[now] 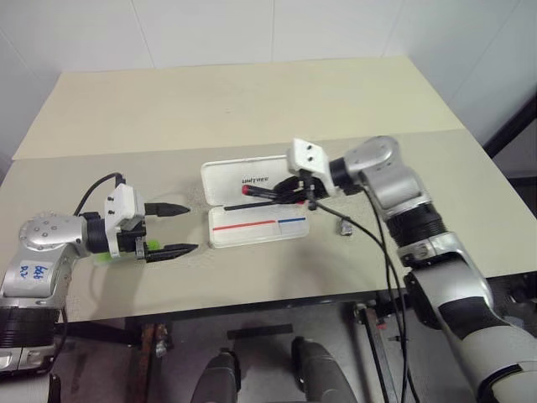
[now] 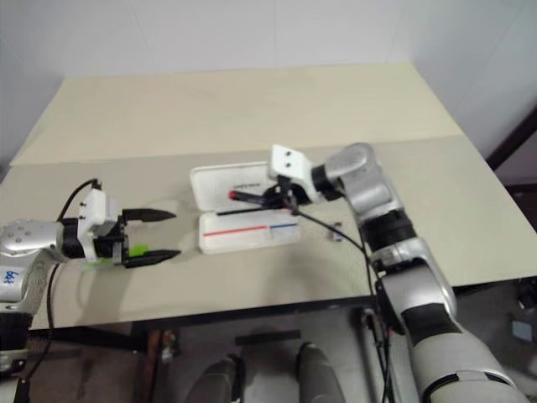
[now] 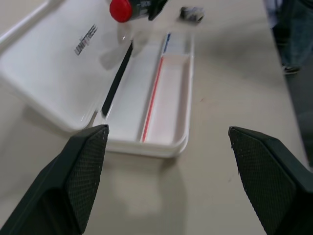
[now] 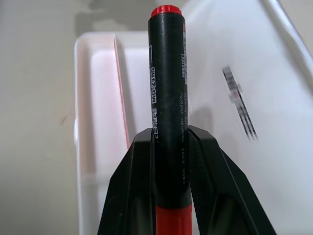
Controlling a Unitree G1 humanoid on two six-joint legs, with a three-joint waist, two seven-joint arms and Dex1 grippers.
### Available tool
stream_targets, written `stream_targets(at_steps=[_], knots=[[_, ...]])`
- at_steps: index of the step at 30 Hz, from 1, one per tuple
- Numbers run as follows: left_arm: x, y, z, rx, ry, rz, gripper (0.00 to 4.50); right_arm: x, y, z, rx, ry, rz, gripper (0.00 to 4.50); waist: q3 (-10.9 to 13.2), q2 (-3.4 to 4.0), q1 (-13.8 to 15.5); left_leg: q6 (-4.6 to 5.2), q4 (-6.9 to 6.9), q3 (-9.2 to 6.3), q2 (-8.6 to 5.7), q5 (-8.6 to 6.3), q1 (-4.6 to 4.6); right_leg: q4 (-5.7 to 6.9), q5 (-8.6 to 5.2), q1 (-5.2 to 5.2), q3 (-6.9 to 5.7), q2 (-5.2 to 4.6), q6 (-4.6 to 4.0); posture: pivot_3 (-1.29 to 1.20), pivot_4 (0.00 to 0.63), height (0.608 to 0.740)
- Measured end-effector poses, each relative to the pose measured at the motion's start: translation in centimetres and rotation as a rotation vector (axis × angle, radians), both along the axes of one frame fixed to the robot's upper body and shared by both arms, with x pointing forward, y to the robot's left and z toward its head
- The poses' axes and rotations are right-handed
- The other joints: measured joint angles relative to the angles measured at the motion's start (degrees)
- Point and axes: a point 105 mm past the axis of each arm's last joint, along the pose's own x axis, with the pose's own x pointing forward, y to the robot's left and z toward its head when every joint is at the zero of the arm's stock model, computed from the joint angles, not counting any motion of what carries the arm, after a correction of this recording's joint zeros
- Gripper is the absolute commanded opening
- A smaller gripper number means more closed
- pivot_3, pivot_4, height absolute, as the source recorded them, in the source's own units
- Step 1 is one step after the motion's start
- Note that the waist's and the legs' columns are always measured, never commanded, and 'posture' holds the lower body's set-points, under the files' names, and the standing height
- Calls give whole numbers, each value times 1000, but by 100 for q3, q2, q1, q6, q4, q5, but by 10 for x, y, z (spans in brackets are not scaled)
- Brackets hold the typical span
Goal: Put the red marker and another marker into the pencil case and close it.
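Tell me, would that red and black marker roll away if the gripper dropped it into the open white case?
Probably a little. The red marker has a smooth round barrel, so it would likely roll until a wall of the pencil case stops it. It looks stiff and light: the right gripper holds it level, pinched near one end. Its glossy surface might slip in a loose grip.

Bare lab: plain table, white walls.
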Motion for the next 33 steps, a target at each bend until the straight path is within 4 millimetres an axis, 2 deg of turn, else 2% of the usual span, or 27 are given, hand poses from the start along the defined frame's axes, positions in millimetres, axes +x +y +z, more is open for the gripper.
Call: stream_targets(at_steps=[5,12,14,18,23,25,27,29,31,33], knots=[[-1,2,-4,4,3,15,4175,-2,15,-10,-21,-18,12,556,0,0,46,0,-2,0,3,0,-4,-1,0,-5,0,-2,0,0,150,740],[0,2,-5,2,-1,29,4175,9,12,-36,-145,-92,5,556,0,0,92,-1,-3,2,0,0,-4,-3,-2,-6,-1,0,-3,0,150,740],[0,2,-5,-2,-4,33,4175,14,10,-38,-180,-142,-4,1352,0,0,92,-1,-3,2,1,0,-4,-2,-2,-7,-1,1,-4,0,150,740],[1,0,-5,-11,-8,40,4175,17,14,-31,-185,-209,17,2552,-1,-2,62,-3,-5,6,4,-1,-2,6,-3,-10,2,7,-6,0,150,740],[-2,-4,-4,-13,-16,28,4175,16,20,-21,-123,-194,11,4413,-2,-3,59,-9,-7,4,12,-1,-1,13,-9,-19,2,15,-16,0,150,740],[-2,-4,-5,-14,-10,31,4175,10,28,-13,-49,-129,23,4465,-2,-3,47,-10,-9,4,16,-1,-4,22,-9,-24,3,20,-17,0,150,740],[-2,-4,-5,-17,-10,30,4175,-4,41,2,46,-56,75,4465,-2,-3,42,-11,-9,4,17,-1,-16,24,-9,-37,3,20,-17,0,150,740],[-2,-5,-5,-18,-10,29,4175,-18,45,18,117,-3,128,4465,-2,-3,75,-13,-8,2,18,-1,-25,21,-9,-43,1,19,-17,0,150,740],[-2,-4,-6,-19,-8,30,4175,-39,37,28,168,56,198,4465,-4,-6,129,-17,-6,-2,18,-6,-31,14,-9,-43,-3,17,-17,0,150,740],[-4,-2,-10,-21,4,40,4175,-54,26,25,191,122,233,4465,-5,-8,173,-14,-2,-4,15,-7,-40,10,-9,-46,-12,7,-17,0,150,740]])
